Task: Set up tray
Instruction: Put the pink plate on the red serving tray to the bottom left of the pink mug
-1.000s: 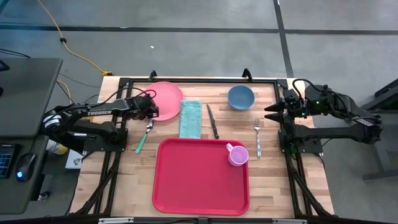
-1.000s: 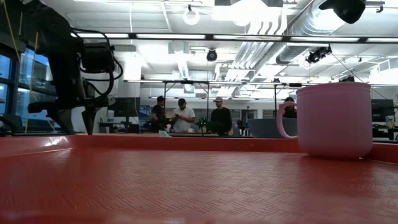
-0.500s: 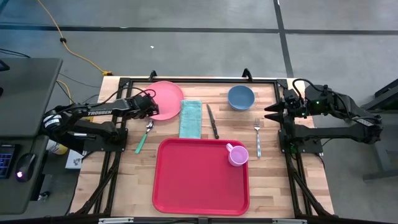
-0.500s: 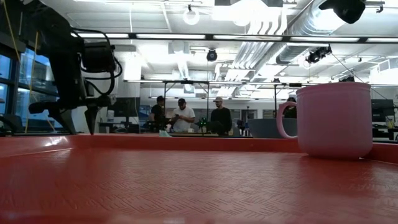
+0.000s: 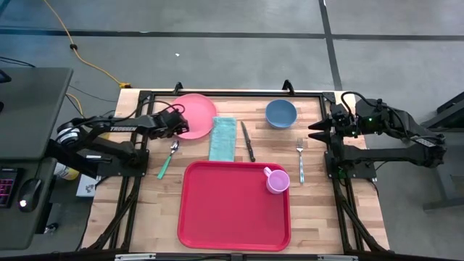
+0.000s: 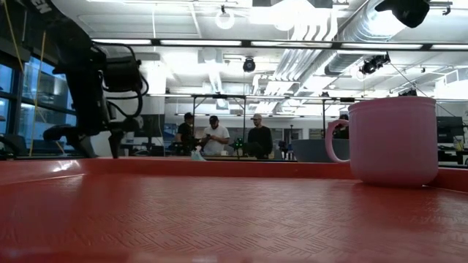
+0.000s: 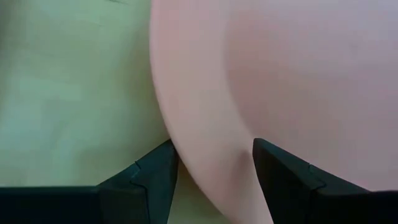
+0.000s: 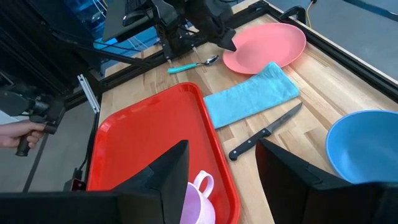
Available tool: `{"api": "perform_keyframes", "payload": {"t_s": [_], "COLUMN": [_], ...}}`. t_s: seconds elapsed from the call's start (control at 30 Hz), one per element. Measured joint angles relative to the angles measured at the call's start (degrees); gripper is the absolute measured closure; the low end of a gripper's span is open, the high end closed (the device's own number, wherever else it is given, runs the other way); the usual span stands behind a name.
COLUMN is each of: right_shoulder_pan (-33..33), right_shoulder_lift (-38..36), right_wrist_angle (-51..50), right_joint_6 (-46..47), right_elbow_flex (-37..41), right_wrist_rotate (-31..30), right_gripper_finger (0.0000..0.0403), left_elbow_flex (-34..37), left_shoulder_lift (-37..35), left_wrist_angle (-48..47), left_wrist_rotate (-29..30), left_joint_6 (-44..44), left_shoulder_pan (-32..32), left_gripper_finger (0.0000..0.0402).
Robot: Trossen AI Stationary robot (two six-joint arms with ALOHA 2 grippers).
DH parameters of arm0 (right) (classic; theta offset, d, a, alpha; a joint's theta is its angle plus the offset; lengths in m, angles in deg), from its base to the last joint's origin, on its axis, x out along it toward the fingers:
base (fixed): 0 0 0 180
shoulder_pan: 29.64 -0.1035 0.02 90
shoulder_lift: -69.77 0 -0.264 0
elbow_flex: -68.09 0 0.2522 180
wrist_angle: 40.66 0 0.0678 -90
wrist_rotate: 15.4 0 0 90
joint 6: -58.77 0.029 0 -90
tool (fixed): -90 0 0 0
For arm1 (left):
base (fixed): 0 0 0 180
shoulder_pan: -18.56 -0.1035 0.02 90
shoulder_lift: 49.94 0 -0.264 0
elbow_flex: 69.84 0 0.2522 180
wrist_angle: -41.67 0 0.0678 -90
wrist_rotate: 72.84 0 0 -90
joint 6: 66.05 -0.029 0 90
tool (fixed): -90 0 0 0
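The red tray lies at the table's near middle, and a pink mug stands in its far right corner. A round pink plate lies flat on the wood at the far left. My left gripper is open at the plate's left rim, pointing steeply down. One finger is over bare wood and the other is over the plate. My right gripper waits open, raised at the table's right side.
A teal cloth, a knife, a blue bowl, a fork and a green-handled spoon lie on the wood beyond the tray. A person's hand shows beside the table, and people stand far behind it.
My left gripper has edged toward the pink plate and rolled a little, staying open. The plate has shifted slightly toward the teal cloth; nothing else on the table has moved.
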Motion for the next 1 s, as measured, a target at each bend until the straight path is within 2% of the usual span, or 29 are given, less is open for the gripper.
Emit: {"api": "perform_keyframes", "payload": {"t_s": [0.13,0.23,0.33,0.5,0.57,1.0], "right_shoulder_pan": [-0.02,-0.02,-0.02,-0.02,-0.02,-0.02], "right_shoulder_lift": [0.0,0.0,0.02,0.02,0.02,0.02], "right_wrist_angle": [0.0,0.0,0.0,0.0,0.0,-0.04], "right_joint_6": [0.2,0.75,0.77,0.77,0.77,0.63], "right_elbow_flex": [0.0,0.0,0.0,0.0,0.0,0.0], "right_wrist_rotate": [0.0,0.0,0.0,0.0,0.0,0.0], "right_gripper_finger": [0.0237,0.0238,0.0237,0.0238,0.0237,0.0237], "left_elbow_flex": [-0.09,-0.07,-0.09,-0.22,-0.3,0.01], "left_shoulder_lift": [1.19,1.4,1.46,1.35,1.31,-0.51], "left_wrist_angle": [1.2,1.6,2.89,4.85,5.58,7.43], "left_wrist_rotate": [0.24,0.56,0.53,1.59,1.87,3.89], "left_joint_6": [-0.04,-0.06,-1.18,-2.32,-2.58,-4.7], "left_shoulder_pan": [0.02,0.04,0.01,0.02,-0.01,0.02], "left_gripper_finger": [0.0168,0.0192,0.0241,0.0355,0.0384,0.0387]}}
